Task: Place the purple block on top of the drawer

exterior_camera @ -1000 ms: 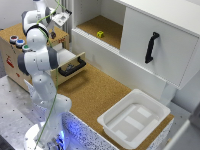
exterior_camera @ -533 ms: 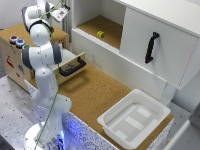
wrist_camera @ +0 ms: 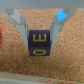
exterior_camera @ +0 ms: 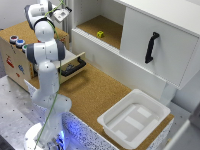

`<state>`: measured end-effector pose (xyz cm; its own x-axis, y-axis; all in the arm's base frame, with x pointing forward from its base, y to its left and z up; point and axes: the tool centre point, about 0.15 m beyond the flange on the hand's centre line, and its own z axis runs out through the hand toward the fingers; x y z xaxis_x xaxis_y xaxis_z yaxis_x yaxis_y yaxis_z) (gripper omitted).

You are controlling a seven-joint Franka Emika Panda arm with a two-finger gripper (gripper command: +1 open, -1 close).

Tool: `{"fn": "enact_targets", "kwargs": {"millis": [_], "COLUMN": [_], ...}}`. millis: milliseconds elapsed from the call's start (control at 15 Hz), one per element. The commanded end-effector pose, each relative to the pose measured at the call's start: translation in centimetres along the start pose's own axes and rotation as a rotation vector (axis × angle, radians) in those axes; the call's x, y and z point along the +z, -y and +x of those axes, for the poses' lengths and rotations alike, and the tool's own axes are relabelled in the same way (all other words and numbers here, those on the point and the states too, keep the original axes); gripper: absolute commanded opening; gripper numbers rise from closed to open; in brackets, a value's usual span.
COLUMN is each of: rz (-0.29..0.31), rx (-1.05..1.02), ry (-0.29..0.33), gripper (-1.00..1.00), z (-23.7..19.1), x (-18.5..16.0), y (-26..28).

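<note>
In the wrist view my gripper (wrist_camera: 39, 36) is shut on the purple block (wrist_camera: 39, 46), a dark cube with yellow letters, and holds it just above a speckled cork surface. In the exterior view the arm's hand (exterior_camera: 37, 11) is over the cork top of the low wooden cabinet (exterior_camera: 22, 29) at the exterior view's left; the fingers and block are hidden there. The plywood drawer (exterior_camera: 70, 61) with the black bar handle (exterior_camera: 74, 67) stands pulled open below, partly behind the arm.
Small coloured cups (exterior_camera: 16, 41) stand on the cabinet top; a red one shows at the wrist view's edge (wrist_camera: 1, 36). A yellow block (exterior_camera: 100, 34) lies in the open white cupboard. A white bin (exterior_camera: 112, 120) sits on the cork floor. The cupboard door (exterior_camera: 160, 30) has a black handle.
The hand has moved a little farther over the cabinet top. The drawer and other things have not moved.
</note>
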<state>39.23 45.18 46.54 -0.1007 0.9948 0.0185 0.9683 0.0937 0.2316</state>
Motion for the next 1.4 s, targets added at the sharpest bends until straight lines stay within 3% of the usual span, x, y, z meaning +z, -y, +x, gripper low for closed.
{"fn": "enact_targets", "kwargs": {"millis": [0, 67, 333, 733, 1333], "rz": [0.104, 0.104, 0.081, -0.007, 0.012], "rx": [0.032, 0.036, 0.044, 0.070, 0.102], "ry": [0.120, 0.120, 0.121, 0.084, 0.053], "gripper": [-1.00, 1.00, 1.00, 1.00, 1.00], "z": [2.5, 2.6, 2.4, 0.6, -3.3], "x": [1.3, 1.4, 0.1, -5.4, -6.6], "y": [-1.1, -1.1, -1.0, 1.2, 8.0]}}
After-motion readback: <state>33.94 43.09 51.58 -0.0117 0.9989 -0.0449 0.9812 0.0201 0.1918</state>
